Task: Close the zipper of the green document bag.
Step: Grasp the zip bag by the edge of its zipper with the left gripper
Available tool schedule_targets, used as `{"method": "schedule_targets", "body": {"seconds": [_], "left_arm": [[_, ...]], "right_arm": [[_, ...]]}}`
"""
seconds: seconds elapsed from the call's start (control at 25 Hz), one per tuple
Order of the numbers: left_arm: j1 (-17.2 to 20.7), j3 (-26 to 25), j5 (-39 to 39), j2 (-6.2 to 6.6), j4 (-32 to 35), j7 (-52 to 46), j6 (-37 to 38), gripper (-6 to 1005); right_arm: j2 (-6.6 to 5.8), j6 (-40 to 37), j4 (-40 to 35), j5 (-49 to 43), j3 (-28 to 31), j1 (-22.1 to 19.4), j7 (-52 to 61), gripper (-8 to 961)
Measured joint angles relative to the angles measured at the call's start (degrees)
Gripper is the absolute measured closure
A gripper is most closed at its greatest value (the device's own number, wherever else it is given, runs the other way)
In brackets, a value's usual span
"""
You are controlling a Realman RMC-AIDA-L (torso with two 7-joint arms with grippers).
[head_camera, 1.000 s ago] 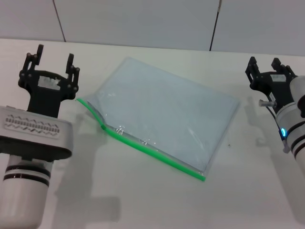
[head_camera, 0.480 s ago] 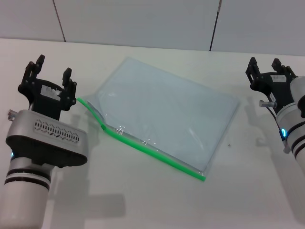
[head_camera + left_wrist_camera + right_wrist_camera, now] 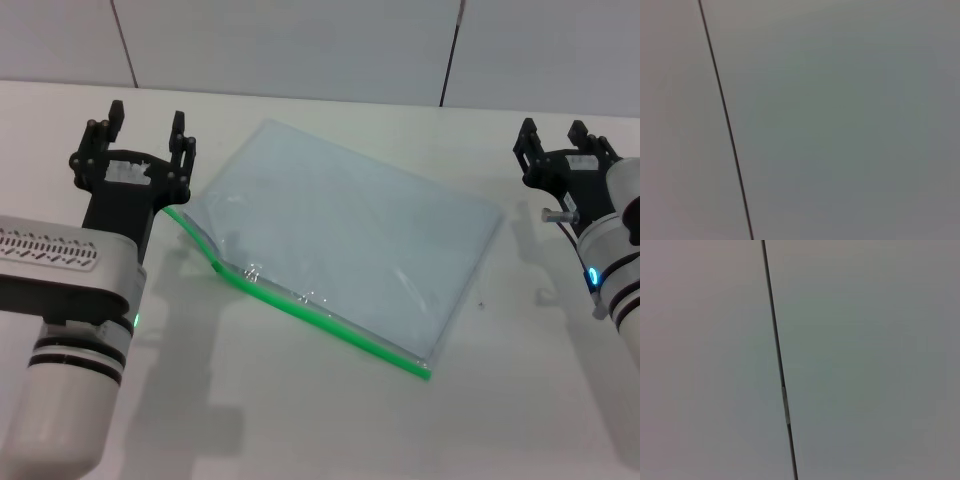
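Observation:
The green document bag [image 3: 350, 240] lies flat and slanted on the white table [image 3: 300, 420] in the head view, a translucent pale blue pouch. Its bright green zipper [image 3: 330, 322] runs along the near long edge; the strip gapes and curls near the left end, and I cannot pick out the slider. My left gripper [image 3: 140, 125] hovers open just left of the bag's left corner, fingers pointing away. My right gripper [image 3: 557, 140] stands open to the right of the bag, apart from it. Both wrist views show only grey wall panels.
A grey panelled wall [image 3: 300, 45] rises behind the table's far edge. Its dark seam [image 3: 725, 120] crosses the left wrist view and another seam [image 3: 777, 360] crosses the right wrist view. Bare table lies in front of the bag.
My left arm has swung right and forward, bringing its gripper closer to the bag's left corner. The right arm and the bag have not moved.

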Motion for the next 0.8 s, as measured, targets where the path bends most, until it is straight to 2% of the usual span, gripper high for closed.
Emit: {"method": "schedule_targets", "body": {"seconds": [0.2, 0.8], "left_arm": [[-0.34, 0.16, -0.14, -0.11, -0.72, -4.6, 0.12, 385], [-0.17, 0.12, -0.44, 0.04, -0.98, -4.73, 0.27, 385]], "right_arm": [[0.01, 0.0, -0.11, -0.03, 0.02, 0.0, 0.0, 344], [0.01, 0.1, -0.1, -0.06, -0.01, -0.08, 0.0, 347]]}}
